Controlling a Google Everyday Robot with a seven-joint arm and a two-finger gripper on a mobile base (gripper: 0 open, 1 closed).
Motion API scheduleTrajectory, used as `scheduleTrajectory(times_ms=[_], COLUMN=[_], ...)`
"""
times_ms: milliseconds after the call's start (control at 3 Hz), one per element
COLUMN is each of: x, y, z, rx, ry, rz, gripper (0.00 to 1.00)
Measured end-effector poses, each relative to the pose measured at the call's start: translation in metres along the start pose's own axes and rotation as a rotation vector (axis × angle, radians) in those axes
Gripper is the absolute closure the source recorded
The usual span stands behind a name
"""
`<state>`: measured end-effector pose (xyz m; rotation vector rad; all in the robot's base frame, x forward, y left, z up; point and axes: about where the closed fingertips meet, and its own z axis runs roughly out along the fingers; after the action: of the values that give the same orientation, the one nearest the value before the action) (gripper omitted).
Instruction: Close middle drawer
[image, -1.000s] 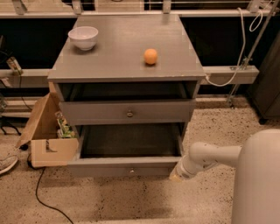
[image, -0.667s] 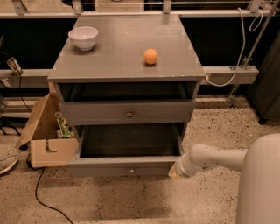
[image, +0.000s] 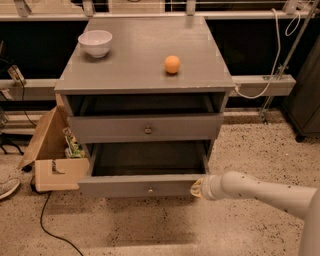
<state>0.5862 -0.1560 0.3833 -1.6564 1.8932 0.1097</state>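
The middle drawer is pulled far out of the grey cabinet, with its shallow box open and empty. Its narrow front carries a small round knob. Above it, the taller-fronted top drawer stands slightly out. The lowest drawer is hidden under the open one. My gripper is at the right end of the middle drawer's front, at or touching its corner. My pale arm reaches in from the right.
A white bowl and an orange ball sit on the cabinet top. An open cardboard box stands against the cabinet's left side. A black cable lies on the speckled floor, and a white cable hangs at the right.
My gripper has moved a little left and up, in against the right end of the middle drawer's front. The drawer looks a little less far out than before.
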Motion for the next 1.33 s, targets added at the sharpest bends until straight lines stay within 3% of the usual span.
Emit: scheduleTrajectory(times_ms=[667,1333], x=[-0.019,-0.019], y=[-0.026,-0.038], z=[0.016,0.018], rx=[0.077,0.070], ry=[-0.115,-0.122], rz=[-0.103,-0.131], gripper=[1.00,1.00])
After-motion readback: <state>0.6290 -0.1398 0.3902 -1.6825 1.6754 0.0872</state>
